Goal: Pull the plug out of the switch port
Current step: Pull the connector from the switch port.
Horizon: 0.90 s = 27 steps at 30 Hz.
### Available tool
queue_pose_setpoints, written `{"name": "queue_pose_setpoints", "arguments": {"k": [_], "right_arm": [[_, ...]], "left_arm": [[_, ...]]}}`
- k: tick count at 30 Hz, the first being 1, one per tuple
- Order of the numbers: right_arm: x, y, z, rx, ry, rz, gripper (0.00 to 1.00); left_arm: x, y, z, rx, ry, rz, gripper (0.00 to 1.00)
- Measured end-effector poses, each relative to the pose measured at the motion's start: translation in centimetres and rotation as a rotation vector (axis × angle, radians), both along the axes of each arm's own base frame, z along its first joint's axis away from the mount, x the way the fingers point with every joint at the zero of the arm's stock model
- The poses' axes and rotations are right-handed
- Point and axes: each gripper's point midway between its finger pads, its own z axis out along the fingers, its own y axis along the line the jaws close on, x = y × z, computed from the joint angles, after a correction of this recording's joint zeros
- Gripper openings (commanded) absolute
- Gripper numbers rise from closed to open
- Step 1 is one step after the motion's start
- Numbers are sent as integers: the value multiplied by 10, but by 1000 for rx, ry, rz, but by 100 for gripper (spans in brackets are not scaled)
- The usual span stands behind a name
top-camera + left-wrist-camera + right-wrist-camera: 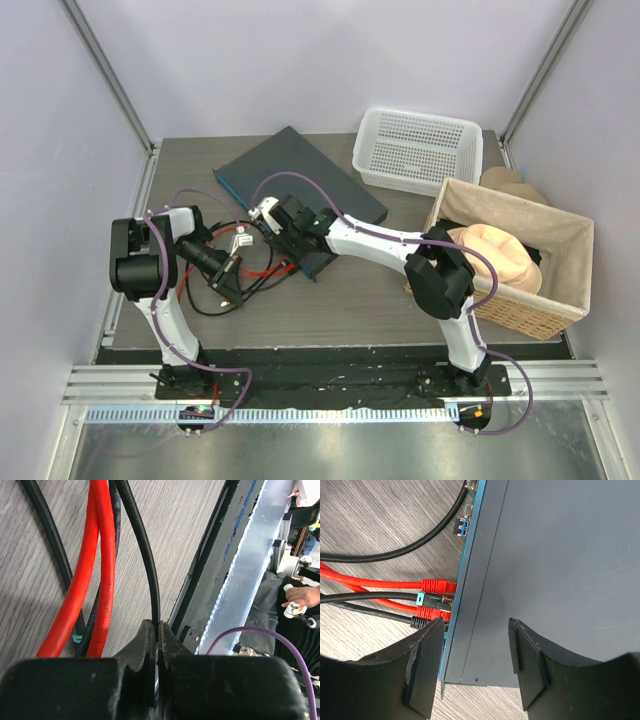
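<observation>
Left gripper (159, 630): jaws clenched on a black cable (145, 555), beside red cables (100, 555). Right gripper (475, 665): jaws parted, straddling the socket edge of the switch (560, 560); contact cannot be told. The switch lies flat on the table (400, 300). In the top view its long axis runs 11 to 5 o'clock and its sockets face 8 o'clock. A red plug (437, 586) is seated.
</observation>
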Motion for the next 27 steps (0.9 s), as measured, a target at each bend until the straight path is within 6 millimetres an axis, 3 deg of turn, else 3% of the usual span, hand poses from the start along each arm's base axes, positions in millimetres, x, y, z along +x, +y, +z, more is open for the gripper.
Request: {"name": "queue_pose_setpoints", "arguments": {"k": [12,27], "right_arm": [[0,-2,-20,-25,26,-24,60],[0,2,-18,10,51,-39,60]], "left_arm": [[0,0,0,2,4,3,0],[0,0,-1,9,26,9,0]]}}
